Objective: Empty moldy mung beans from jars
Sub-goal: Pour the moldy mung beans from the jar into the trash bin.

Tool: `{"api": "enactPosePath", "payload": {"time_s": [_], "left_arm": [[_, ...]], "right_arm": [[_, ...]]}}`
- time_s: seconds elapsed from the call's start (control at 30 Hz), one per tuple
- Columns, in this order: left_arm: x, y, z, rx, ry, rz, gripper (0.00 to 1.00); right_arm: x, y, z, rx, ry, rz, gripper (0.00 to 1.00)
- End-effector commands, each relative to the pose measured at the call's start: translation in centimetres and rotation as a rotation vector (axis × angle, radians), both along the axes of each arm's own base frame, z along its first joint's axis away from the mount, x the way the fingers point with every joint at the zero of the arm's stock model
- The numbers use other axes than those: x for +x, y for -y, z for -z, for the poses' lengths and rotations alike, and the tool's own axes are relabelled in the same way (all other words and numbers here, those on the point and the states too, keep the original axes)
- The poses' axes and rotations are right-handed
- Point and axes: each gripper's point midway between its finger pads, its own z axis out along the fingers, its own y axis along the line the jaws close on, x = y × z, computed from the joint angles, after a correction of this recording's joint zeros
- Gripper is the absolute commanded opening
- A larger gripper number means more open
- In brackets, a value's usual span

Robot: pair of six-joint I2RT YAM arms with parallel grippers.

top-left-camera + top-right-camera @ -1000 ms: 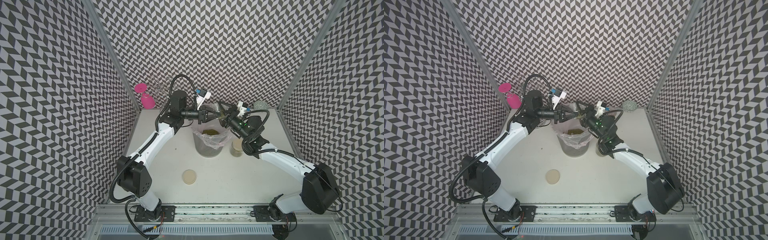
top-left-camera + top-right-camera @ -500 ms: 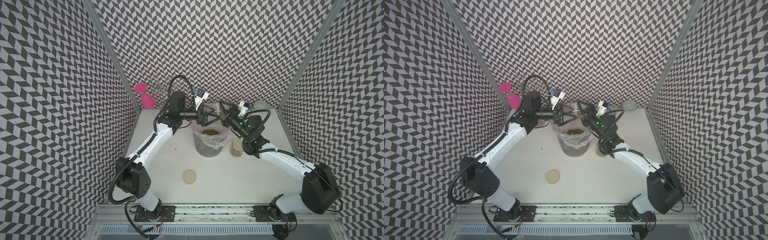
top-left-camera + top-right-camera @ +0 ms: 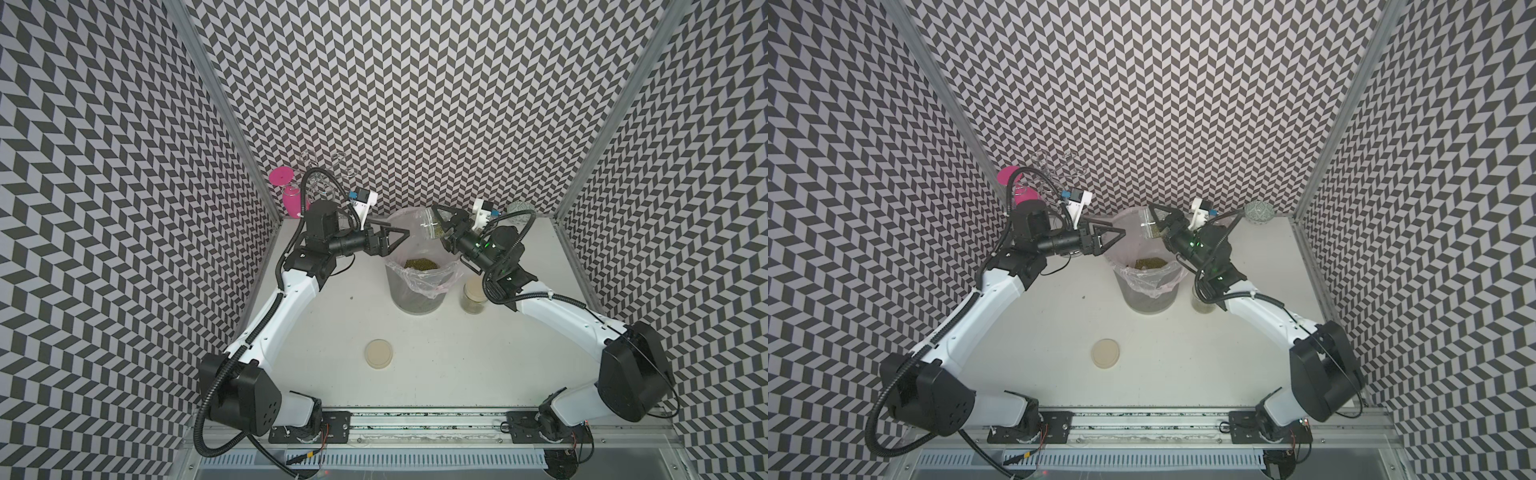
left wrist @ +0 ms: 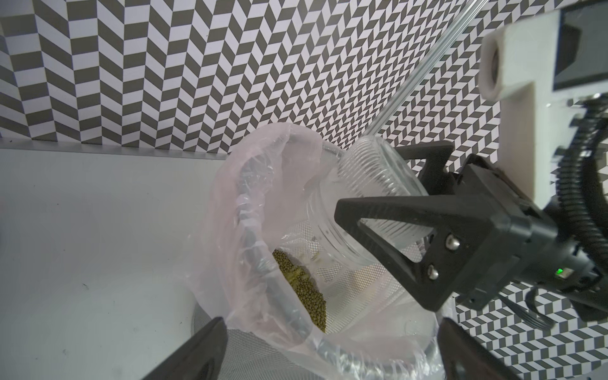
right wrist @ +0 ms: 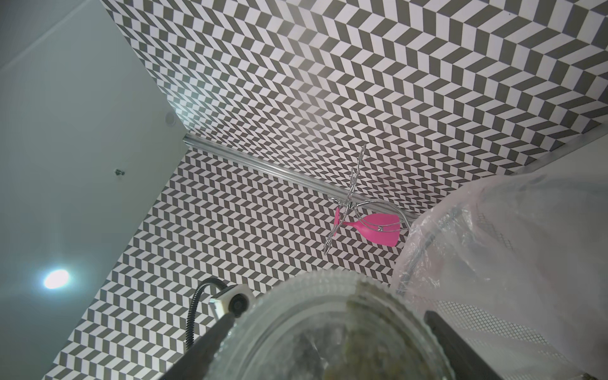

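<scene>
Over bin (image 3: 415,301), R fingers (image 4: 394,209) clamp tilted jar (image 3: 430,224), L fingers (image 4: 197,358) apart; 2nd jar (image 3: 473,297), loose lid (image 3: 378,353) nearby.

1. You are getting bright, even light from overhead in both top views; the white surface (image 3: 415,353) is carrying only faint, soft shadows.
2. In the right wrist view a ceiling lamp (image 5: 56,279) is flaring into a white blot.
3. The jar (image 5: 329,339) is blurring close against that lens, so you are losing its detail.
4. The chevron walls (image 4: 164,65) are bowing toward the left wrist view's edges.
</scene>
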Motion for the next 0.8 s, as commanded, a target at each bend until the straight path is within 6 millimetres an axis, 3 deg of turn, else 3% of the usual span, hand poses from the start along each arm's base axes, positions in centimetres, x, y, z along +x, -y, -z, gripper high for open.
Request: {"api": "enactPosePath", "payload": {"time_s": [0.0,0.3,0.77], "left_arm": [[0.7,-1.7,-0.3,-0.05,-0.018,-0.1,1.0],[-0.1,-2.7,1.4,-0.023,-0.043,-0.13,1.0],[-0.5,-3.1,2.6,-0.012,-0.062,-0.148,1.0]], "right_arm": [[0.3,-0.3,-2.2,-0.042,0.115,-0.007,0.72],[1.9,-1.4,0.4,-0.283,0.144,-0.002,0.71],[2.3,-3.1,0.8,-0.664,0.262,0.006,0.7]]}}
